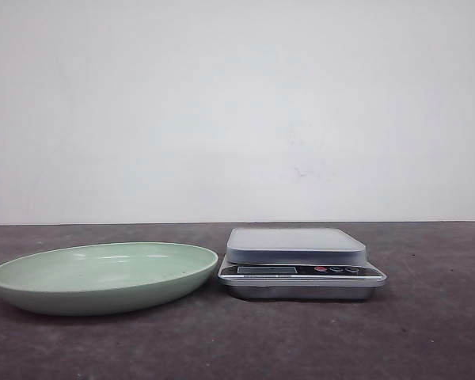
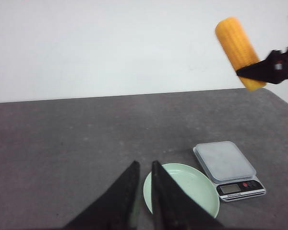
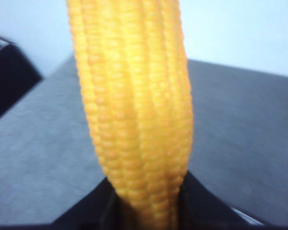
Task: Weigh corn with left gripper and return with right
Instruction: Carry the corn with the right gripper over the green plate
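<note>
"Where's the corn point(image 2: 239, 51) now?"

"Up in the air, well above the table point(image 1: 427, 332). The right gripper point(image 2: 259, 72) has its 2 black fingers clamped around the lower end, and the cob stands up out of them, tilted a bit. From the front you don't see it at all, just the green plate point(image 1: 32, 289) and the scale point(image 1: 301, 265) side by side, both with nothing on them."

"And the other arm?"

"The left gripper point(image 2: 143, 191) is held high above the table, well back from the plate, holding nothing, its 2 pointed fingers drawn close with only a thin gap between."

"How would you say that cob handles?"

"Stiff and fairly light, I'd guess. It won't bend or bruise easily, but it's round, and the kernel rows are bumpy, so it could roll or twist in a pinch. I'd take it across the middle of its length, fingers seated across the rows. Held by the end like this, it looks liable to swing."

"Is the weighing done?"

"Can't tell from here. The display is too small to read."
</note>
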Controlling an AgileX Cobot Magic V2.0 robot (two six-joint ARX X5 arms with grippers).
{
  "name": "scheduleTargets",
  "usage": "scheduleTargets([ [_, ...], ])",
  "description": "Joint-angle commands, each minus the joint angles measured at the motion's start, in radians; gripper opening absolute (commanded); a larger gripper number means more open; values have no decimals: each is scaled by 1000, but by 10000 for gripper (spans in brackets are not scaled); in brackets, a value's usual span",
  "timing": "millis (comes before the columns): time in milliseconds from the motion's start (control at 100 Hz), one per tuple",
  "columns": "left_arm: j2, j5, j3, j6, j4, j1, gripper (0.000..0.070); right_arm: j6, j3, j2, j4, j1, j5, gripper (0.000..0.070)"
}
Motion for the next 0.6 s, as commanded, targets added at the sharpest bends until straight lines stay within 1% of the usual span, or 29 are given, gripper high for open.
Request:
scheduleTargets([
  [0,2,-6,15,3,-38,-6,0,-23,16,22,-4,21,1,7],
  [140,2,-6,14,-29,-38,-6,0,-7,16,76,-5,74,1,7],
  [340,2,-5,14,-40,-38,-6,0,55,15,191,-18,138,4,7],
  [510,2,-5,14,-40,-38,-6,0,95,15,293,-23,180,34,7],
  [590,2,-4,14,-44,-38,-6,0,137,15,337,-31,190,34,7],
])
